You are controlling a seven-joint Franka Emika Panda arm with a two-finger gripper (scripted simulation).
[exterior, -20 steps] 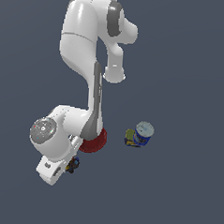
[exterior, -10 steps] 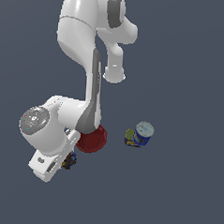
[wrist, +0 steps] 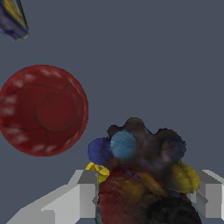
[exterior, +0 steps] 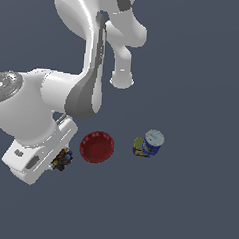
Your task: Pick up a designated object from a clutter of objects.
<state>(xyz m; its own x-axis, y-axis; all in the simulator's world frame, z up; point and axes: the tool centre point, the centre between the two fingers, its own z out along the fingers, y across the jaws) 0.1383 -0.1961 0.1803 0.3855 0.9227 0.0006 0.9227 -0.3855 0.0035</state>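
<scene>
— What was seen in the containers?

— The red bowl (exterior: 97,146) was shown upright, and nothing was seen inside it in either view (wrist: 43,110). The can (exterior: 153,142) was seen well apart from the bowl, on the exterior view's right of it, with a small yellow box (exterior: 138,146) pressed against its bowl-facing side. The can's contents could not be told.

— And the fingers?

— The gripper (wrist: 146,199) was seen from the wrist with one pale finger (wrist: 86,199) at each flank of the jumble (wrist: 142,173); the fingers were spread to its width, and the dark lump of blue, yellow and red bits was grasped between them. A small yellow cup (wrist: 99,169) was glimpsed just behind one finger.

— Where was the jumble placed?

— It (exterior: 62,159) was found just beside the bowl, on the exterior view's left of it, tucked under the white hand.
</scene>
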